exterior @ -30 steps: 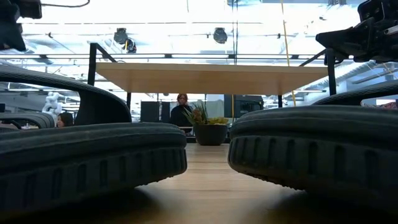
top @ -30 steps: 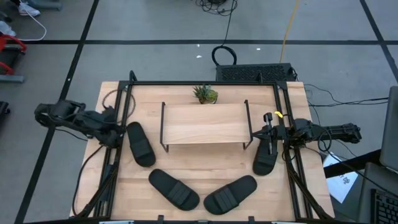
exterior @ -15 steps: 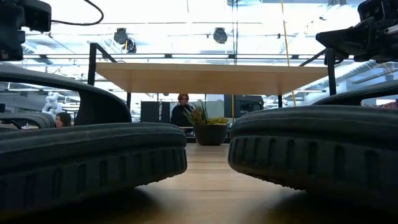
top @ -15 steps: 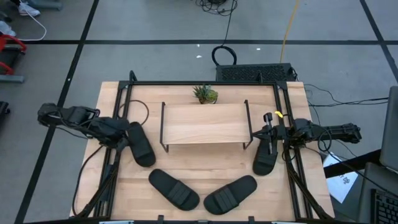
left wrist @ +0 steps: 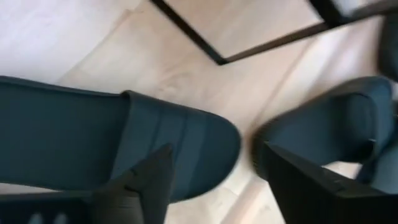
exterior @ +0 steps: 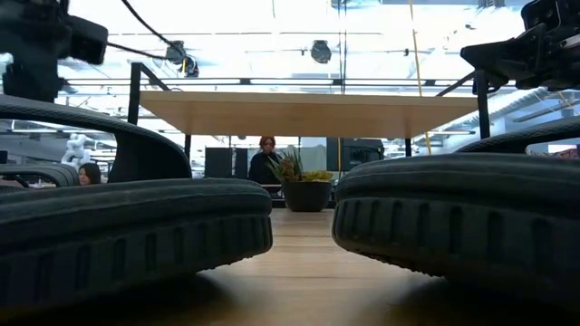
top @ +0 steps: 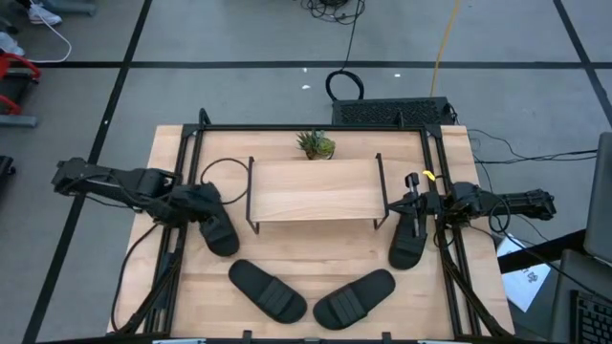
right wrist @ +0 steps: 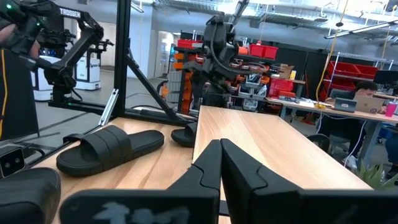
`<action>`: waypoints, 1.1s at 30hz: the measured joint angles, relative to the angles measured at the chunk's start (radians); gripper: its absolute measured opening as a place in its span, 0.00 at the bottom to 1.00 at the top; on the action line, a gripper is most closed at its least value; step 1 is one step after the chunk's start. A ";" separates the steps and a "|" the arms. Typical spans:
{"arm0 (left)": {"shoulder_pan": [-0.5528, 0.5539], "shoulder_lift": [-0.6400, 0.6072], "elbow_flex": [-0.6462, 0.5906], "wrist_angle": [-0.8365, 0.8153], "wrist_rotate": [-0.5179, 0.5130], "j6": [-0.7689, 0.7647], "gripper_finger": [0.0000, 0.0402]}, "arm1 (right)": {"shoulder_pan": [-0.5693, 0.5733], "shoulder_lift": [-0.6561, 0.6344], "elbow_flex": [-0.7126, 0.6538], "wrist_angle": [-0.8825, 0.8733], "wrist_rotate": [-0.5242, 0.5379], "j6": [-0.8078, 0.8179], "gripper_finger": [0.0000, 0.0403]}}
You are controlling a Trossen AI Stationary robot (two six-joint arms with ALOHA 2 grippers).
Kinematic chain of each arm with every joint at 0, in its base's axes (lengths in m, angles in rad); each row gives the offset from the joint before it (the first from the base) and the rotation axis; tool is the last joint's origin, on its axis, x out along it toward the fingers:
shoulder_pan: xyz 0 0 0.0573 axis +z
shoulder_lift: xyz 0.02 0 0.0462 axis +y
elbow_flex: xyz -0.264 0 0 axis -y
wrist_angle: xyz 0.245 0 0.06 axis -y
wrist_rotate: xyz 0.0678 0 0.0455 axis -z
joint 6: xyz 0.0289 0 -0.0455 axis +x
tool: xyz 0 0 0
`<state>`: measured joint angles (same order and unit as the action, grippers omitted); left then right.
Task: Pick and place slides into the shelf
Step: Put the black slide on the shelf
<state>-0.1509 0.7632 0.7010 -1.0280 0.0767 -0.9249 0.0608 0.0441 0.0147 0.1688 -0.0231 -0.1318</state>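
Several black slides lie sole-down on the table: one to the left of the shelf (top: 218, 227), one to its right (top: 407, 244), and two near the front edge (top: 268, 290) (top: 354, 297). The shelf (top: 314, 190) stands at the table's middle with nothing on its plank top. My left gripper (top: 205, 200) hangs open over the left slide (left wrist: 124, 143), one finger over the strap and the other past the toe. My right gripper (top: 418, 204) is shut, held level above the right slide at about shelf-top height (right wrist: 219, 163).
A small potted plant (top: 316, 144) stands behind the shelf. A black frame (top: 316, 127) runs around the table's edges. The strip of table between the shelf and the two front slides is bare wood (top: 316, 250). People sit in the room beyond (exterior: 265, 163).
My left gripper has travelled toward the table's right edge, from the left frame rail to a spot over the left slide. The slides and my right arm have stayed where they were.
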 joint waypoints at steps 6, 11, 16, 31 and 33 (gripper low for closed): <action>0.073 0.115 0.000 -0.034 -0.025 0.006 0.72 | 0.000 0.000 -0.001 0.000 0.000 0.000 0.00; 0.114 0.194 0.000 -0.045 -0.002 0.068 0.74 | 0.000 0.000 -0.001 -0.001 0.000 0.000 0.00; 0.143 0.237 0.000 -0.055 0.030 0.144 0.74 | 0.000 0.000 -0.001 -0.001 -0.001 0.000 0.00; 0.292 0.219 -0.031 -0.117 0.154 0.334 0.74 | 0.000 0.000 0.000 -0.018 -0.005 0.015 0.00; 0.299 0.221 -0.062 -0.092 0.177 0.345 0.74 | 0.000 0.000 0.000 -0.018 -0.005 0.015 0.00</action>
<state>0.1485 0.9838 0.6388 -1.1198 0.2539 -0.5803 0.0608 0.0444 0.0143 0.1511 -0.0277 -0.1165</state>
